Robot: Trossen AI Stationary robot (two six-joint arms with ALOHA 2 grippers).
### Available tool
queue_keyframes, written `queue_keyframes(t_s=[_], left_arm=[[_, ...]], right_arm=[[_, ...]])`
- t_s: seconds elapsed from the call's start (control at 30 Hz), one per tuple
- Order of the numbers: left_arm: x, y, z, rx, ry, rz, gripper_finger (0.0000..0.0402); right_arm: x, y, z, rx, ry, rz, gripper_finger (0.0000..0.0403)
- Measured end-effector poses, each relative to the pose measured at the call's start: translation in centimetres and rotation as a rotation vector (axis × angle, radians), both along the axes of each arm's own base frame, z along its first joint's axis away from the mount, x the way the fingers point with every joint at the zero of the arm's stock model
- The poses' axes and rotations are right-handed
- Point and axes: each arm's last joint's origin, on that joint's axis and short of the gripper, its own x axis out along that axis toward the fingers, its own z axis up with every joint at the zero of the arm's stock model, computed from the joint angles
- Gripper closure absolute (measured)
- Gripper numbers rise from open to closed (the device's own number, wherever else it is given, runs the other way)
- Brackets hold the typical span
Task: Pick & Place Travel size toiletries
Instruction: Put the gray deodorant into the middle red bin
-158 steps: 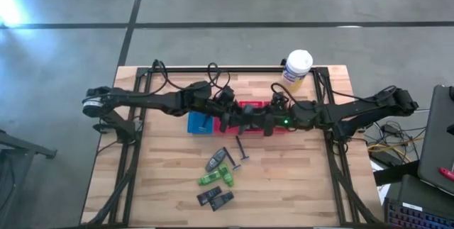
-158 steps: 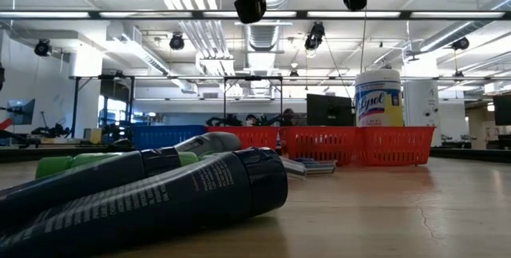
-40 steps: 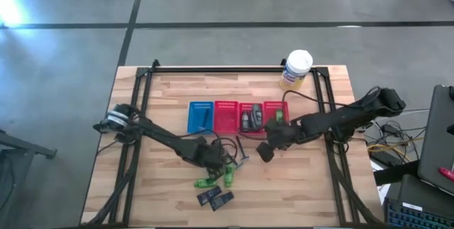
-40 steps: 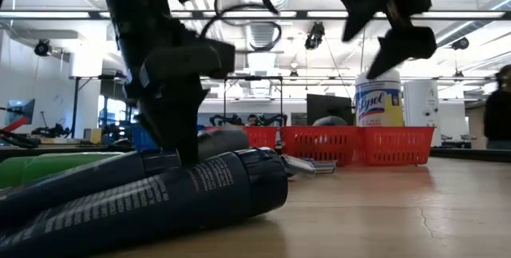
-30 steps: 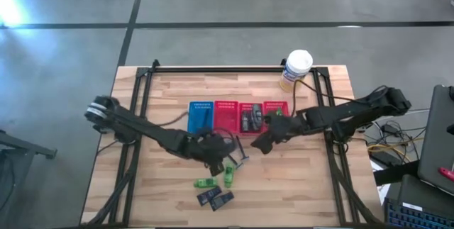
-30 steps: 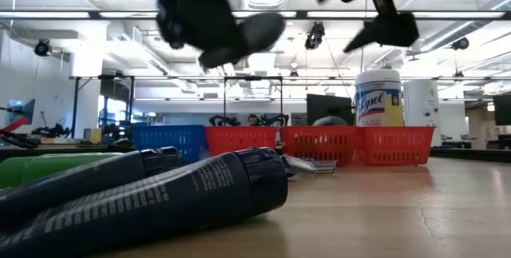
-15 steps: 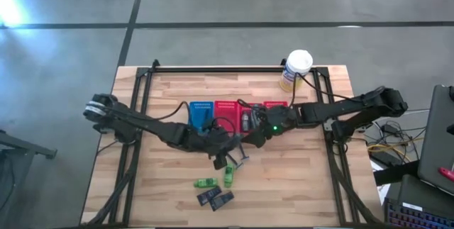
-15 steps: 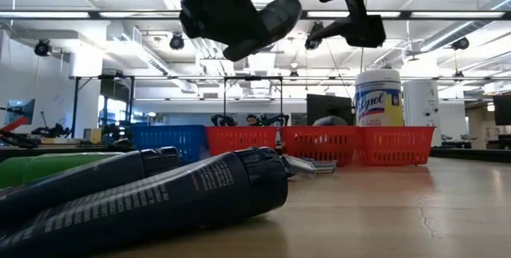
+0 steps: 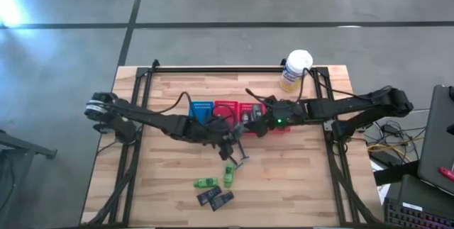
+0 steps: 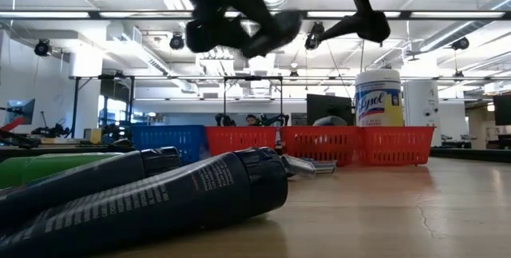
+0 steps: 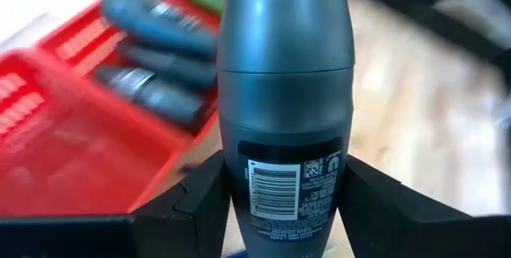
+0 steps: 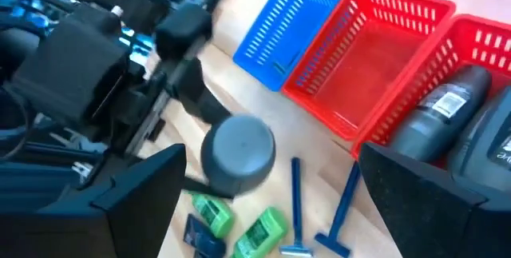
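Observation:
My left gripper [image 9: 230,134] hangs above the table just near of the baskets, shut on a grey oval piece [image 11: 283,90], which also shows in the low view [image 10: 273,28]. My right gripper [image 9: 257,122] is open and empty over a red basket [image 9: 250,113] that holds other grey pieces [image 12: 443,106]. On the wood lie two green bottles [image 9: 206,182] [image 9: 229,174], two dark packets [image 9: 216,199] and thin razors [image 9: 240,151]. My left gripper pinches the grey oval piece between its two fingers [image 11: 204,202], on the labelled lower body with the barcode [image 11: 281,194]. The capped end [image 11: 283,26] sticks out forward, past the fingertips. The piece is lifted clear of the table and tilted.
A row of a blue basket [image 9: 200,113] and red baskets [image 9: 225,108] runs across the table's middle. The white-lidded canister [image 9: 296,69] stands at the far edge. Both arms meet close together over the baskets. Bare wood lies on the near right.
My left gripper has risen from the pile of items with the grey piece, lifting it clear, and carried it toward the far edge, up to the baskets. My right gripper has moved toward the far edge and the left, over the red basket.

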Motion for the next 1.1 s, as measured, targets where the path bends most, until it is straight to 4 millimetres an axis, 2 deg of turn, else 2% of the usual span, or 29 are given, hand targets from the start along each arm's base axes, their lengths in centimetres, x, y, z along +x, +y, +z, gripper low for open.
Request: queue_keyframes(t_s=[0.17, 0.47, 0.7, 0.83, 1.1], left_arm=[[1.0, 0.6, 1.6, -0.064, -0.180, 0.014, 0.0207], [1.3, 3.1, 1.8, -0.117, -0.225, 0.130, 0.0207], [1.4, 3.6, 2.0, -0.122, -0.246, 0.133, 0.0207], [1.4, 3.5, 2.0, -0.120, -0.245, 0.126, 0.0207], [1.4, 3.6, 2.0, -0.115, -0.244, 0.126, 0.0207]], right_arm=[[0.6, 0.2, 0.4, 0.006, -0.075, -0.023, 0.0035], [0.8, 0.4, 0.5, -0.012, -0.109, -0.097, 0.0035], [1.6, 0.3, -0.2, -0.026, -0.116, -0.170, 0.0039], [1.9, 0.3, -0.4, -0.027, -0.119, -0.180, 0.0068], [1.8, 0.2, -0.2, -0.034, -0.134, -0.222, 0.0161]])
